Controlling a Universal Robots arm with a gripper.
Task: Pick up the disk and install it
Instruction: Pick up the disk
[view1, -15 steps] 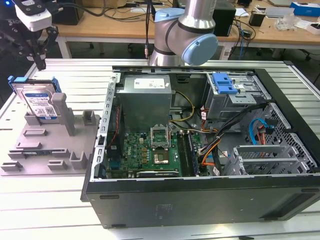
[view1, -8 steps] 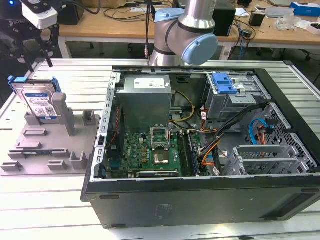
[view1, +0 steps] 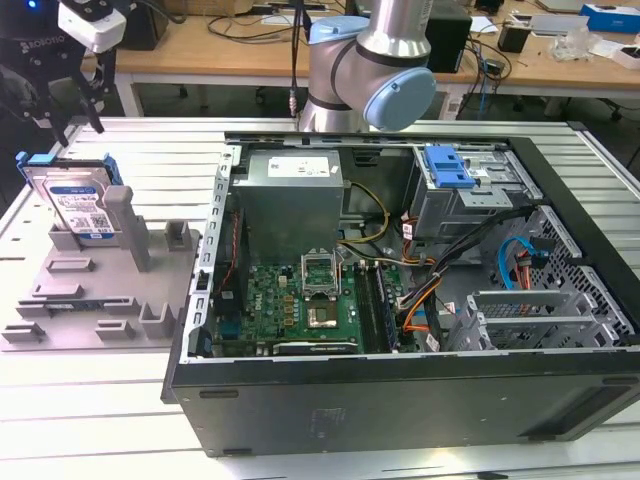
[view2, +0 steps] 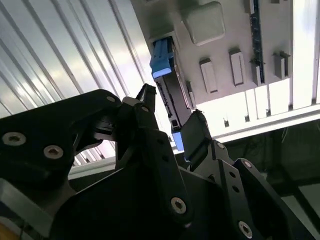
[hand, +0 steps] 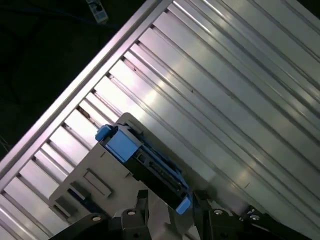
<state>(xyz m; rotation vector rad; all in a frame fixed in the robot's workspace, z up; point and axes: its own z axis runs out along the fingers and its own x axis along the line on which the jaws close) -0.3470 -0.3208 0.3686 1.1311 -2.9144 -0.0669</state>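
Note:
The disk (view1: 78, 203), a silver drive with a white-and-blue label in a bright blue carrier, stands on edge in the grey fixture (view1: 95, 300) at the exterior view's left. My gripper (view1: 80, 128) hangs open just above its top edge. Both wrist views show the disk edge-on: in the second wrist view the disk (view2: 167, 92) appears between my black fingers (view2: 196, 131), and my gripper (view2: 172, 114) is still above it. In the first wrist view the disk (hand: 145, 167) sits just beyond my gripper (hand: 170, 204). Nothing is held.
An open computer case (view1: 400, 400) takes up the middle and the exterior view's right. Inside are a motherboard (view1: 300, 300), cables and a grey drive cage (view1: 470, 205) with a blue latch piece (view1: 447, 166) on top. The ribbed aluminium table (view1: 150, 150) surrounds the fixture. The arm's base (view1: 370, 70) stands behind the case.

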